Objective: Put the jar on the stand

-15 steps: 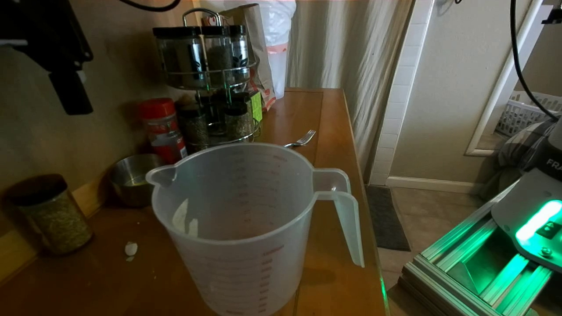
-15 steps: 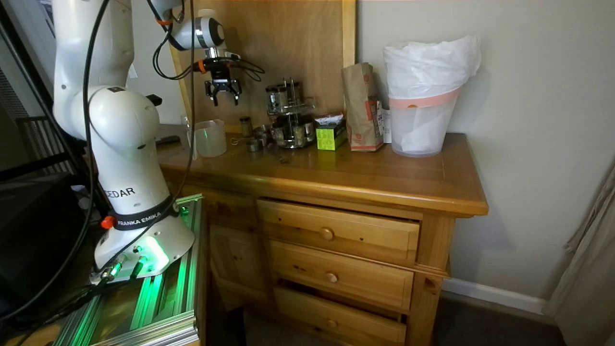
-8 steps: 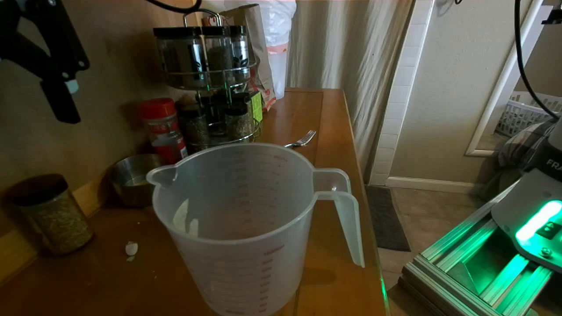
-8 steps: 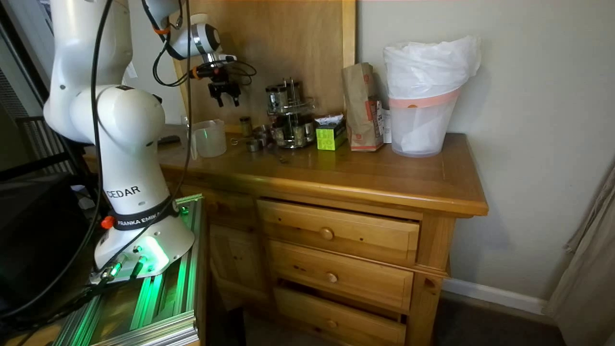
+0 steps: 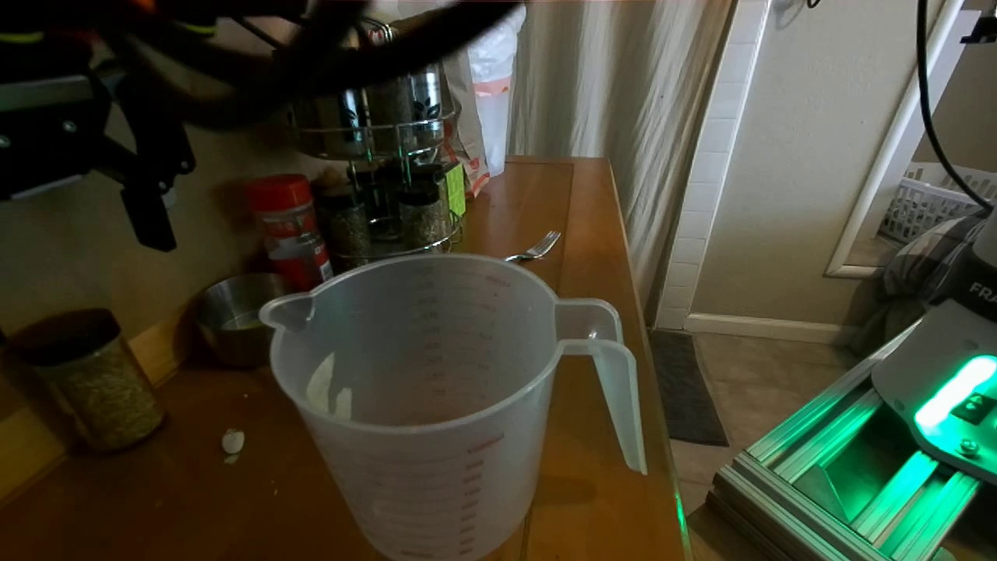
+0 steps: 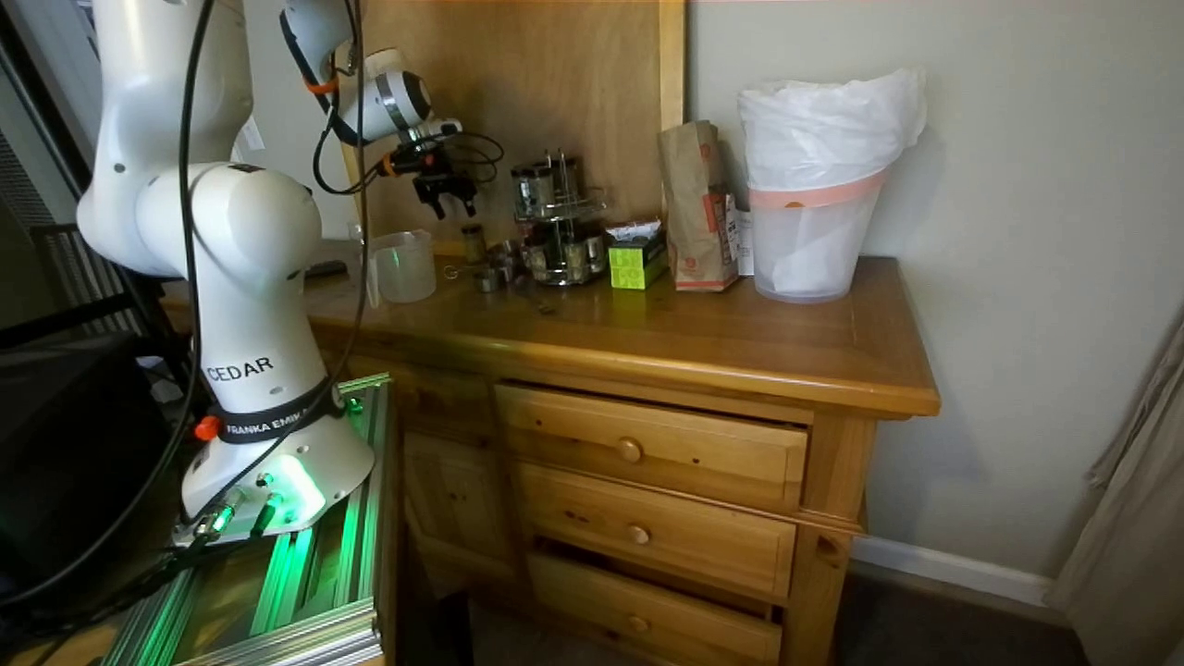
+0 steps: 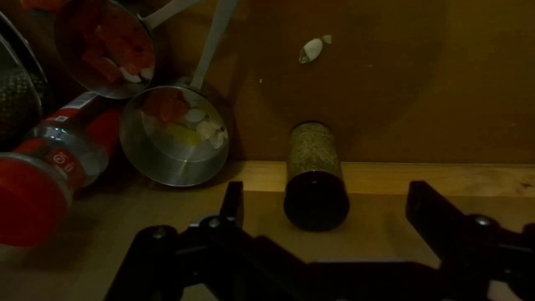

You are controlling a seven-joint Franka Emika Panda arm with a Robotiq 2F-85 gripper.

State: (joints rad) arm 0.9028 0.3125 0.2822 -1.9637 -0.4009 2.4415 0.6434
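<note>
The jar [image 7: 315, 172] stands upright on the bench [image 6: 666, 328], close to the wooden board [image 6: 583, 83] at the back and apart from the stand [image 6: 560, 215], a two-tier wire rack of jars [image 5: 424, 224]. It is small and clear, with a black lid [image 7: 316, 202] and dull olive bits [image 7: 313, 146] inside. The hand [image 7: 327, 194] hangs above the bench, fingers [image 7: 235, 202] apart, the lid showing between them in the wrist view. The bench is shiny brown wood with drawers [image 6: 666, 458] below; a paper bag [image 6: 692, 213] and a lined bin [image 6: 809, 231] stand farther along, before a pale wall [image 6: 1036, 185]. In an exterior view blurred cables [image 5: 311, 70] hide part of the stand, and the hand is cut off. Whether jar touches board I cannot tell.
</note>
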